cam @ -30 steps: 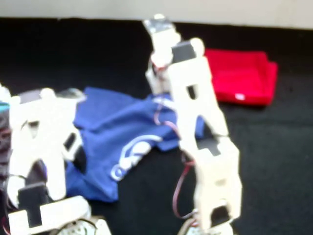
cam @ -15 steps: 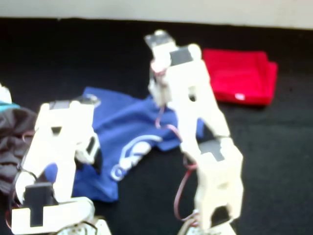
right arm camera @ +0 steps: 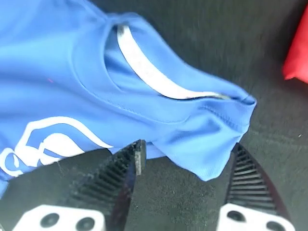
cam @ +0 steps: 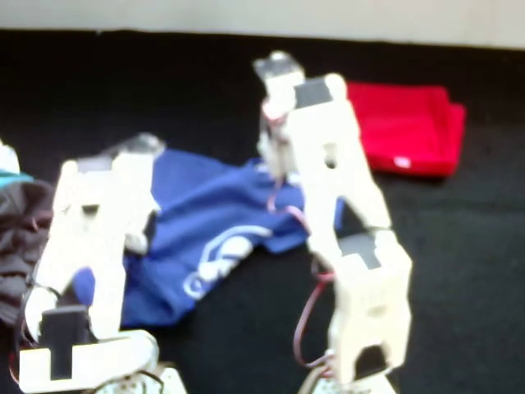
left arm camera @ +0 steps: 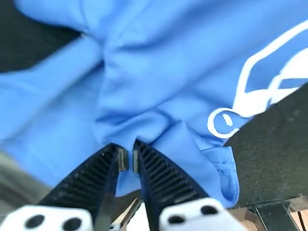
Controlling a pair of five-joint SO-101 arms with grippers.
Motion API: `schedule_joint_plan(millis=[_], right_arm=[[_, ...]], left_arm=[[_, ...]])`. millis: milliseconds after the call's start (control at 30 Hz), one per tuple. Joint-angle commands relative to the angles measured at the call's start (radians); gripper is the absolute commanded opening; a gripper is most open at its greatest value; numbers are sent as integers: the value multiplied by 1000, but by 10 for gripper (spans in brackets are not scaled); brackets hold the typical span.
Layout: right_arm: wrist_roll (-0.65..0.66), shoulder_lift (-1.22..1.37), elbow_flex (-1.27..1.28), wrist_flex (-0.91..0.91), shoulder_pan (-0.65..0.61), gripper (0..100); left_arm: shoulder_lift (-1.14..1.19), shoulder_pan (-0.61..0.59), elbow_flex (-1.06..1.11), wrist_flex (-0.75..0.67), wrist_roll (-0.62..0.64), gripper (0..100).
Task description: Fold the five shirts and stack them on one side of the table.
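Observation:
A crumpled blue shirt [cam: 213, 222] with a white print lies mid-table between the two arms. My left gripper [left arm camera: 126, 156] is shut on a bunched fold of the blue shirt [left arm camera: 159, 86], near its printed side. In the high view the left gripper [cam: 146, 234] sits at the shirt's left part. My right gripper [right arm camera: 187, 154] stands open, straddling the corner of the blue shirt [right arm camera: 144, 96] near its white-lined collar, with its fingers apart from the cloth. A folded red shirt [cam: 402, 127] lies at the back right.
A heap of dark garments [cam: 20, 230] with a teal piece [cam: 8, 168] lies at the left edge. The black tabletop [cam: 459, 263] is bare on the right front. A red cable [cam: 305, 312] hangs along the right arm.
The left arm has swung back and its gripper has closed on the shirt. The right arm has shifted slightly to the right.

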Motion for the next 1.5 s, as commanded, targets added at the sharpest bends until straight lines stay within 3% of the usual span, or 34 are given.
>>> schedule_joint_plan(millis=[0, 267, 467, 667, 867, 1167, 1300, 1467], right_arm=[[-11, -70, 108, 10, 15, 270], [-11, -170, 410, -116, 18, 270], [-2, -453, 819, -383, -1, 270], [-2, -550, 1202, -759, 58, 270], [-2, -440, 1224, -951, 209, 270], [-2, -325, 1041, -849, 236, 135], [-2, -326, 957, -808, 240, 2], [-2, -328, 837, -696, 318, 5]], left_arm=[[-33, 19, -317, 114, 8, 9], [321, 19, -1013, 370, 8, 9], [501, 50, -1282, 379, 9, 9], [501, 183, -1285, 381, 9, 9], [501, 269, -1283, 382, 9, 9], [501, 280, -1247, 382, 12, 9], [496, 280, -1158, 382, 14, 9], [400, 302, -1033, 381, 14, 9]])
